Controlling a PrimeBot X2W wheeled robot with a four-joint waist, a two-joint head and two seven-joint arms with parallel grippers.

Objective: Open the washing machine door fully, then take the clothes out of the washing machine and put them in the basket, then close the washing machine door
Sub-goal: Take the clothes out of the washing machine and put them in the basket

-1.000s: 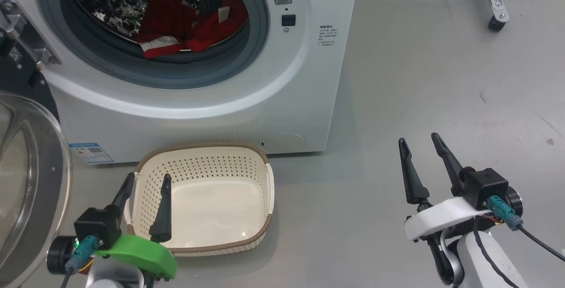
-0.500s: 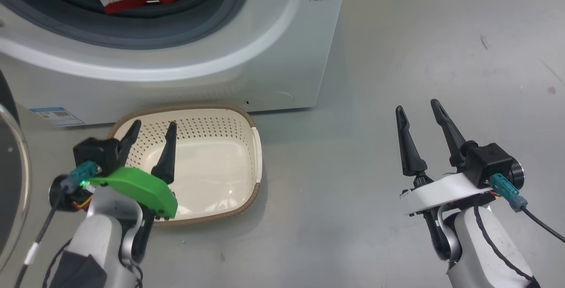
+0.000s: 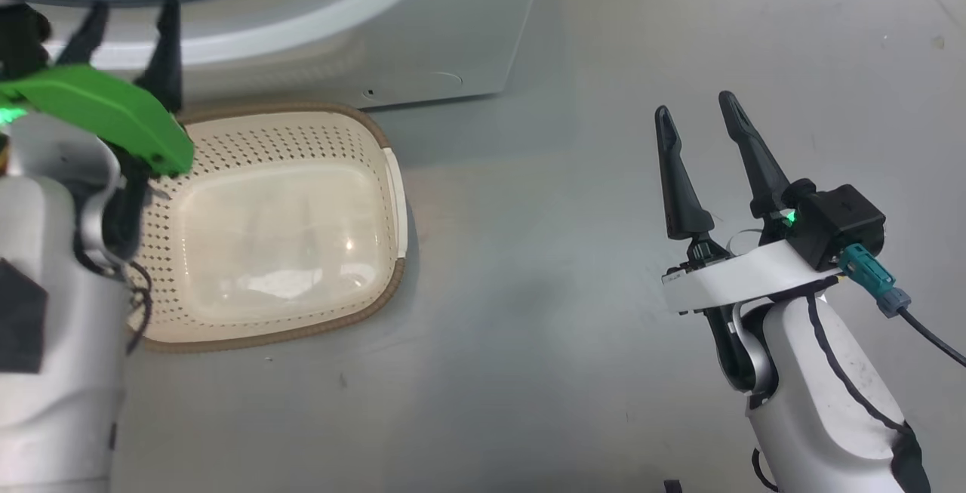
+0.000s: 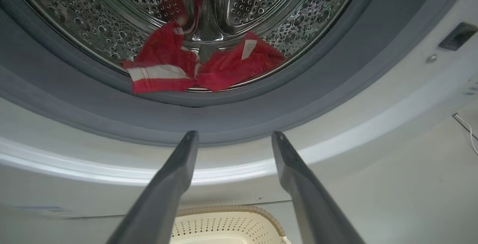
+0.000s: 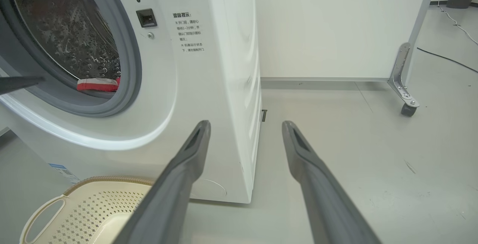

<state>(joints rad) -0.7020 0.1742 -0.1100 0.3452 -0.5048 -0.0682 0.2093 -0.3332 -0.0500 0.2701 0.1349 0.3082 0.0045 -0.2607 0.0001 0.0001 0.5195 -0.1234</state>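
Left gripper [image 4: 235, 135]: fingers spread wide, nothing held, aimed at the washing machine [image 5: 209, 87], tips just below its grey gasket [image 4: 336, 68]. Clothes [image 4: 164, 68]: red with white stripes, lying at the front lip of the drum inside the washing machine. Basket [image 3: 302, 134]: on the floor right in front of the washing machine's base; contact can't be told. Right gripper [image 3: 695, 104]: fingers spread wide, nothing held, over the floor to the right of the washing machine's front corner.

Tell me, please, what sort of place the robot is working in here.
Likely a lab or test room, not a home laundry: the white front-loading washing machine stands on a smooth grey floor, beside a white partition panel on a metal castor foot.
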